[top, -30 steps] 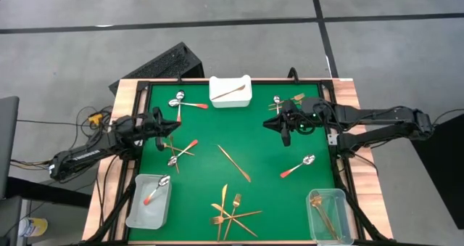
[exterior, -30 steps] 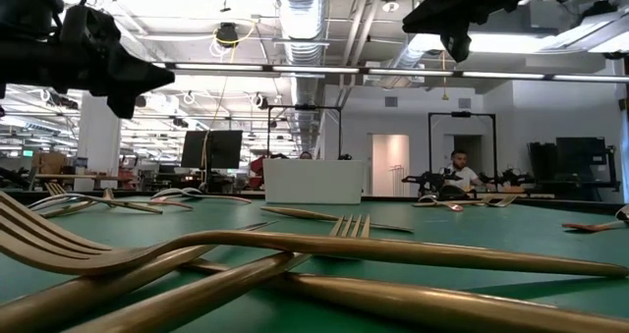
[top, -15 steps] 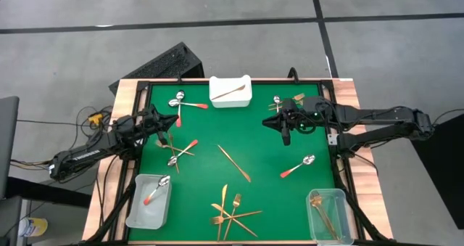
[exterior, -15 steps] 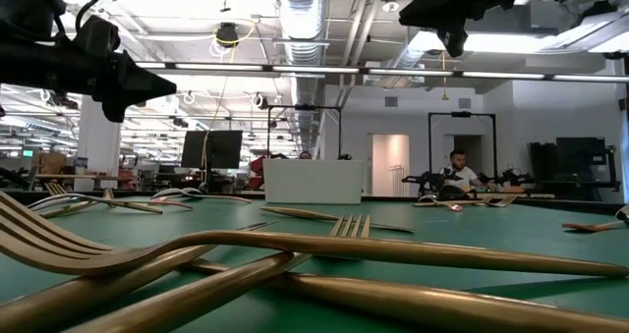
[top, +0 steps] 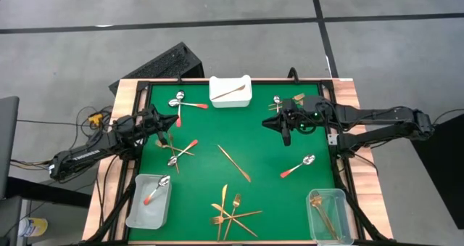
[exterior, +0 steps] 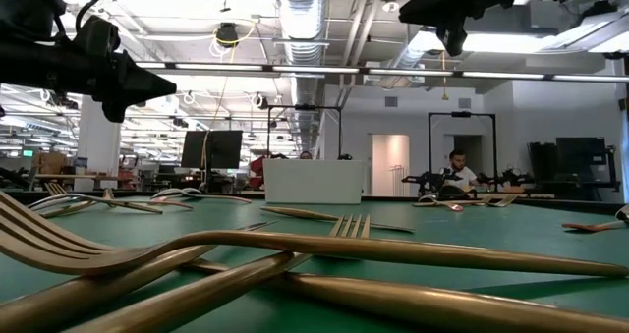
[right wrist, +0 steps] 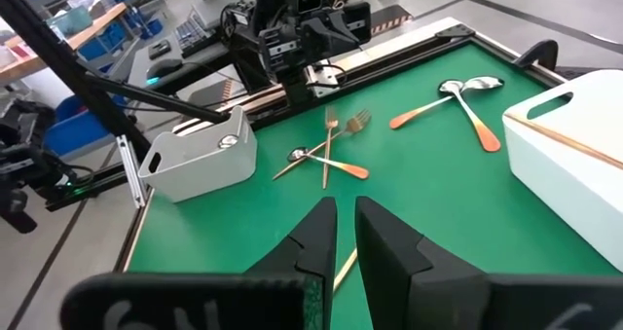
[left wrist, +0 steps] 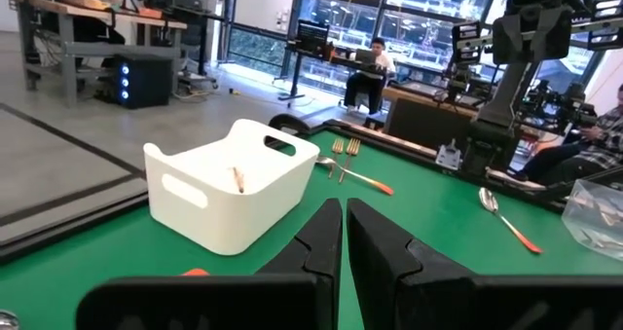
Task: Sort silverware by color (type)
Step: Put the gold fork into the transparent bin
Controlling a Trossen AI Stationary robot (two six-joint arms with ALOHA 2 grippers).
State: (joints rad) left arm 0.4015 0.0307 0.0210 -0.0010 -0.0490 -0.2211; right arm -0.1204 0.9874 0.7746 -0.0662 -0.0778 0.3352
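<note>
Near the front edge, gold forks and knives (top: 230, 211) lie crossed on the green mat (top: 254, 141). Farther back, the left gripper (top: 174, 121) hovers clenched and empty; the right gripper (top: 285, 138) hovers nearly closed, holding nothing.

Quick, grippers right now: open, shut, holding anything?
Left gripper: shut, empty, above the table's left side.
Right gripper: nearly shut, nothing between its fingers, above the table's right side.
</note>
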